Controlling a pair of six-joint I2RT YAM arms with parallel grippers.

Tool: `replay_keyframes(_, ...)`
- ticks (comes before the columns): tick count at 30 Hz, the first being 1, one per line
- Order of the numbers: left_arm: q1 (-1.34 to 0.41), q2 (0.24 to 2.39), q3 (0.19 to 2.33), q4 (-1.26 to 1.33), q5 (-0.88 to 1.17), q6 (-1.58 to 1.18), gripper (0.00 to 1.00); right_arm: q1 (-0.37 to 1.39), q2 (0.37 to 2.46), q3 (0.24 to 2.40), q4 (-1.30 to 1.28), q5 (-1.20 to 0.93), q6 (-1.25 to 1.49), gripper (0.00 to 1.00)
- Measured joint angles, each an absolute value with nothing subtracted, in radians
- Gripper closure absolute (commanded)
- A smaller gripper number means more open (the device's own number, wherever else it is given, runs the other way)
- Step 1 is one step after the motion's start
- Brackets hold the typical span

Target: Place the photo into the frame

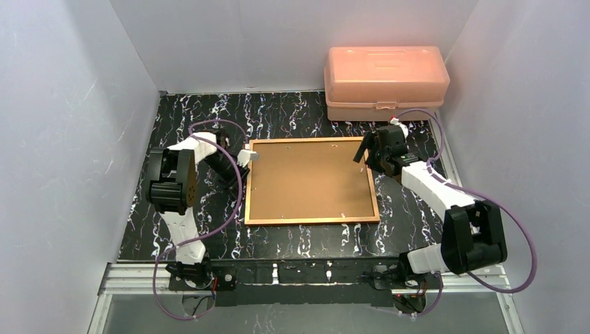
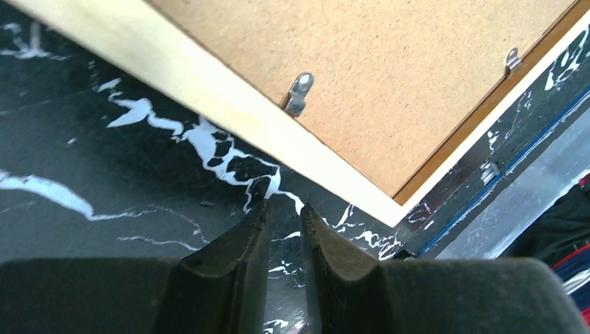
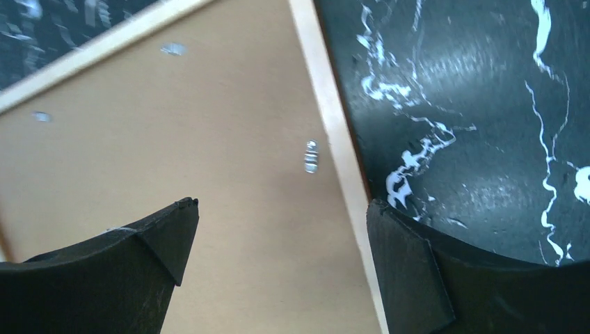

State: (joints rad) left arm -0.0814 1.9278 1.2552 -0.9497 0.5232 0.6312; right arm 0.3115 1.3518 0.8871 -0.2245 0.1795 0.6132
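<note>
The frame is being seen lying flat and back up in the middle of the black marbled table, just ahead of the arm bases. Its long sides are running left to right, slightly askew, and its short sides near to far. Its opening is being filled by a brown backing board, and small metal clips are being shown along the board's edge. The photo itself is not being shown.

At the frame's left rail toward the near corner, the left gripper is being held low over the table. Its fingers are being kept only a narrow gap apart with nothing between them, the tips just outside the rail and not touching it.

At the far right corner, the right gripper is being held spread wide and empty. The right rail is being straddled, one finger over the board and the other over the table.

At the far edge, a pink plastic box is being seen closed
</note>
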Motion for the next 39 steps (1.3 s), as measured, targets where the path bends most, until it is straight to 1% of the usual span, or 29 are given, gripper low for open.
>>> replay_keyframes(3, -0.115, 1.926, 1.238, -0.933, 0.506, 0.633, 0.81, 0.29, 1.404, 0.868, -0.234, 0.172, 0.613, 0.01)
replay_keyframes(9, -0.114, 1.9, 1.209, -0.912, 0.489, 0.637, 0.83, 0.255, 1.465, 0.867, -0.157, 0.124, 0.613, 0.01)
replay_keyframes(16, -0.114, 1.853, 1.157, -0.894, 0.467, 0.662, 0.84, 0.241, 1.588, 0.867, -0.088, 0.054, 0.614, 0.01)
replay_keyframes(24, -0.114, 1.81, 1.12, -0.896, 0.443, 0.699, 0.85, 0.234, 1.653, 0.882, -0.025, -0.014, 0.625, 0.01)
replay_keyframes(27, -0.114, 1.809, 1.119, -0.897, 0.429, 0.709, 0.87, 0.26, 1.711, 0.939, 0.0, -0.037, 0.625, 0.01)
replay_keyframes(32, -0.103, 1.776, 1.078, -0.925, 0.366, 0.752, 0.9, 0.363, 1.871, 1.118, 0.031, -0.03, 0.621, 0.01)
replay_keyframes(35, -0.09, 1.74, 1.044, -0.967, 0.329, 0.782, 0.9, 0.424, 1.979, 1.253, 0.036, -0.029, 0.617, 0.01)
replay_keyframes(39, -0.085, 1.66, 0.995, -1.032, 0.31, 0.828, 0.9, 0.506, 2.171, 1.527, 0.018, -0.051, 0.611, 0.01)
